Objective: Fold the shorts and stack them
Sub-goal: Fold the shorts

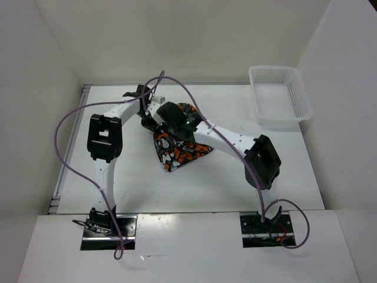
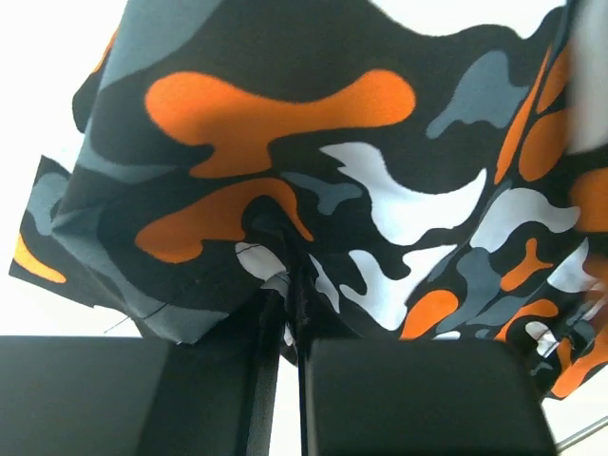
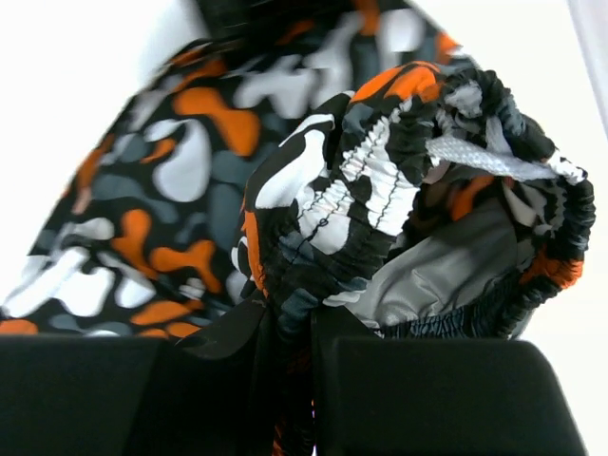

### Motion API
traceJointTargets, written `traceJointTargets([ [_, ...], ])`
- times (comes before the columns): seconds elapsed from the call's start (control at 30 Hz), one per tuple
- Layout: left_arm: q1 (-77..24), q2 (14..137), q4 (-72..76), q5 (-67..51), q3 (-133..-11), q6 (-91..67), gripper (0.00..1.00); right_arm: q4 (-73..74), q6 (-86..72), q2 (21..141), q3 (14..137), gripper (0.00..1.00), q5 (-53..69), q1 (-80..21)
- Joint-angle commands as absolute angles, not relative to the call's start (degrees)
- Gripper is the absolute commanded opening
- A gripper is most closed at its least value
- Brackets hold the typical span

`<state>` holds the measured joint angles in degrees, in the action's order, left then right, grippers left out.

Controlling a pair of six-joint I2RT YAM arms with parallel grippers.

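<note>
Your left gripper (image 2: 285,318) and right gripper (image 3: 290,328) each pinch the one shorts (image 1: 182,154), the right apparently by the waistband; only overhead shows one basket (image 1: 280,100).

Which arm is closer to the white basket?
Right. The right arm bends on the basket side of the table; the left arm is on the far side, beyond the shorts between them.
</note>
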<state>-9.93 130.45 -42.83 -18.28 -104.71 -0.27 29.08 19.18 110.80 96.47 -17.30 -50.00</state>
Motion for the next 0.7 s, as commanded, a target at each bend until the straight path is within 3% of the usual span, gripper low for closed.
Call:
traceJointTargets([
  [0.0, -9.4, 134.0, -43.1, -19.7, -106.7, 0.0, 0.15, 25.9, 19.7, 113.5, 99.3, 0.00, -17.3, -51.9],
  [0.13, -9.4, 134.6, -43.1, -19.1, -108.5, 0.0, 0.16, 25.9, 19.2, 115.5, 100.7, 0.10, -16.8, -54.0],
  [0.17, -9.4, 135.3, -43.1, -18.6, -108.5, 0.0, 0.16, 25.9, 19.2, 116.1, 100.7, 0.17, -16.1, -54.5],
  [0.2, -9.4, 135.9, -43.1, -18.5, -109.3, 0.0, 0.16, 25.9, 19.2, 116.1, 101.4, 0.35, -15.2, -55.0],
  [0.27, -9.4, 135.9, -43.1, -18.0, -110.0, 0.0, 0.16, 27.1, 19.2, 116.1, 102.1, 0.48, -12.7, -55.8],
  [0.3, -9.4, 136.4, -43.1, -17.5, -110.0, 0.0, 0.18, 27.1, 19.2, 116.1, 102.7, 0.60, -11.6, -56.3],
  [0.37, -9.4, 136.4, -43.1, -17.0, -110.6, 0.0, 0.20, 28.5, 17.6, 115.4, 104.2, 0.67, -7.9, -56.3],
  [0.5, -8.9, 136.9, -43.1, -14.6, -111.2, 0.0, 0.28, 30.0, 14.7, 114.4, 109.0, 0.71, -1.3, -56.3],
  [0.53, -8.9, 136.9, -43.1, -14.1, -111.2, 0.0, 0.37, 30.6, 14.7, 113.7, 109.0, 0.71, -0.6, -56.3],
  [0.67, -7.8, 133.2, -42.5, -10.8, -110.0, 0.0, 0.57, 30.6, 16.2, 110.8, 107.4, 0.56, -3.2, -55.6],
])
